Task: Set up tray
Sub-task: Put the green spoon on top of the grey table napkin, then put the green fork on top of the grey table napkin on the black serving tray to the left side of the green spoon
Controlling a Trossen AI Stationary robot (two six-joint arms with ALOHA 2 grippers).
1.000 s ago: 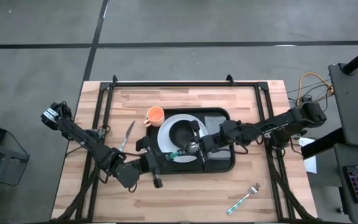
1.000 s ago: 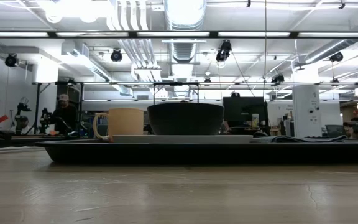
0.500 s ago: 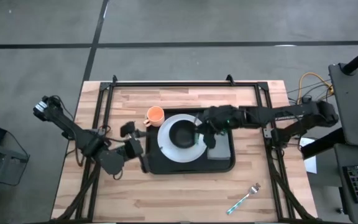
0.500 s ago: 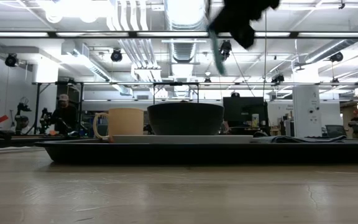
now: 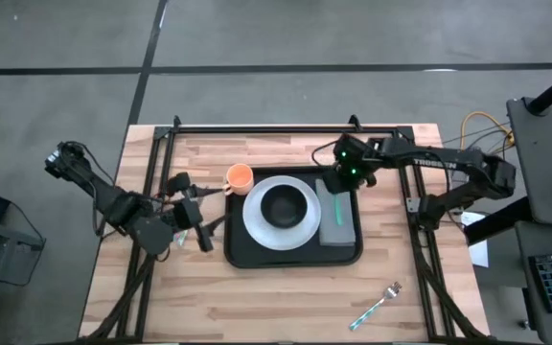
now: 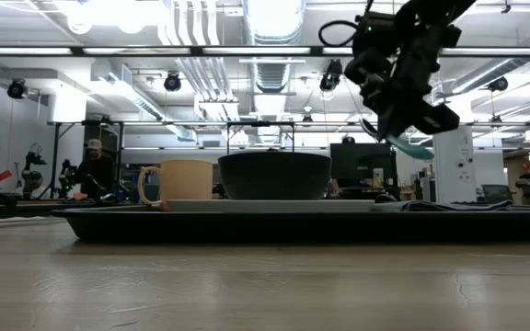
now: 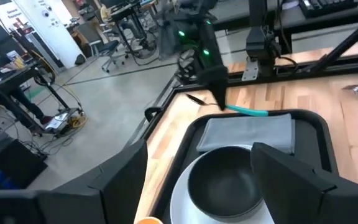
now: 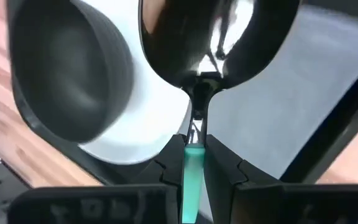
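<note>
Tray point(image 5: 293, 255), black and rimmed, was seen lying near the middle of the wooden table point(image 5: 286, 297). On it a white plate point(image 5: 255, 222) was set, and a dark bowl point(image 5: 283, 205) was set on the plate. A grey napkin point(image 5: 337, 222) was laid flat in the tray, just beside the plate on the side of the right arm. An orange cup point(image 5: 240, 176) stood in the tray's far corner on the left arm's side; whether it touched the rim could not be told.

The right gripper point(image 5: 338, 184) was held above the tray's far edge, over the far end of the napkin. Its jaws were clenched on a spoon point(image 8: 211, 37) with a teal handle and a shiny bowl, gripped by the handle. In the low view the spoon point(image 6: 403, 144) was seen hanging clear of the tray, above the napkin and beside the bowl.

The left gripper point(image 5: 197, 213) was placed high over the table just beside the tray's edge on the left arm's side, near the cup. Its jaws were spread wide and nothing was held between them; in the left wrist view the bowl point(image 7: 222, 182) was framed between the two fingers point(image 7: 294, 180).

A fork point(image 5: 376, 306) with a teal handle lay on the table well apart from the tray, toward the near corner on the right arm's side.
</note>
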